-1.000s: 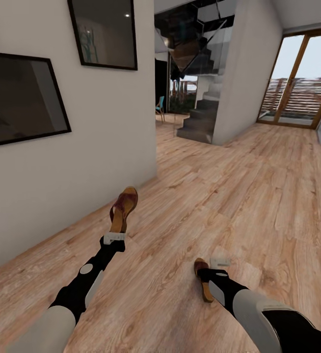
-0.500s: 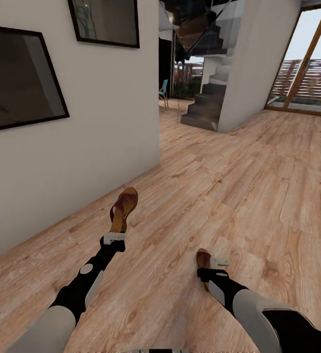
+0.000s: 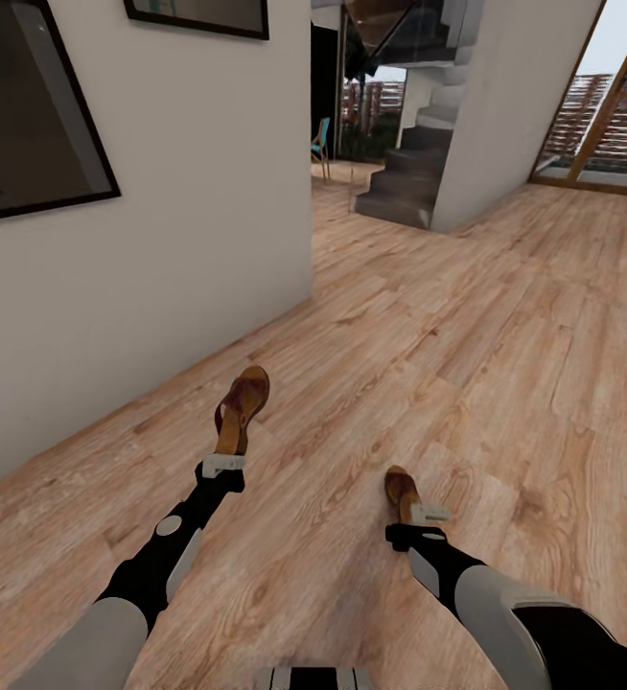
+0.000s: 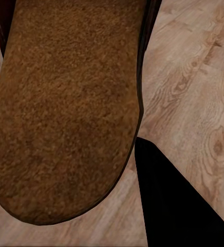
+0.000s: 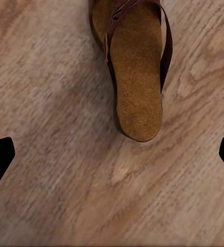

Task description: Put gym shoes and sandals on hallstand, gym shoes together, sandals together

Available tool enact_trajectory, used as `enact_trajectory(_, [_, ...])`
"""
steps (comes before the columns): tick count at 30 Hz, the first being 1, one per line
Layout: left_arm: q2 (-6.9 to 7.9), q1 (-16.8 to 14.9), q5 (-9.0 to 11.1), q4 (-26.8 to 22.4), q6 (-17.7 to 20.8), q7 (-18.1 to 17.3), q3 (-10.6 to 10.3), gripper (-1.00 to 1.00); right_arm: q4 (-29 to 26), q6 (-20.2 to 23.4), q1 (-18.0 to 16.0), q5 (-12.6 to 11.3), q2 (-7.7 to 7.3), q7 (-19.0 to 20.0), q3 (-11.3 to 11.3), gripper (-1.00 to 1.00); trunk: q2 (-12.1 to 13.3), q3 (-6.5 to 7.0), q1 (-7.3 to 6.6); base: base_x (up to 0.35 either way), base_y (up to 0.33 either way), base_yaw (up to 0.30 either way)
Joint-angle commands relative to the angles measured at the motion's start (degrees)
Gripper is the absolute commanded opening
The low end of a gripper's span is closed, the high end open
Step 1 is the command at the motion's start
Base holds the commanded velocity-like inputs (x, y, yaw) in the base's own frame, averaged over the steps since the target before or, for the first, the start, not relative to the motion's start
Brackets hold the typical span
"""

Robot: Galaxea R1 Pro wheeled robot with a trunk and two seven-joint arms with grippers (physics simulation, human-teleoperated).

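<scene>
Left of centre in the head view, the left gripper clamps the heel end of one sandal, its long axis running up the frame, toe tilted slightly right. The left wrist view shows its tan footbed close up. Lower right of centre, the right gripper sits over the other sandal, which lies on the corridor floor (toe up-frame); the right wrist view shows its fingers spread wide, grasping nothing.
</scene>
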Motion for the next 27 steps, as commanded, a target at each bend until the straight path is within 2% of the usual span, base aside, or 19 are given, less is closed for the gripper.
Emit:
enact_trajectory(1, [0.01, -0.03, 0.27, 0.04, -0.10, -0.20, -0.04, -1.00, -0.05, -0.02, -0.02, -0.28, 0.00, -0.15, -0.03, 1.00, -0.02, -0.14, -0.01, 0.000, 0.000, 0.000])
enact_trajectory(27, [0.01, -0.03, 0.27, 0.13, -0.10, -0.20, -0.11, -1.00, -0.77, -0.08, -0.02, 0.11, -0.39, -0.24, 0.19, 1.00, -0.03, -1.28, 0.01, 0.000, 0.000, 0.000])
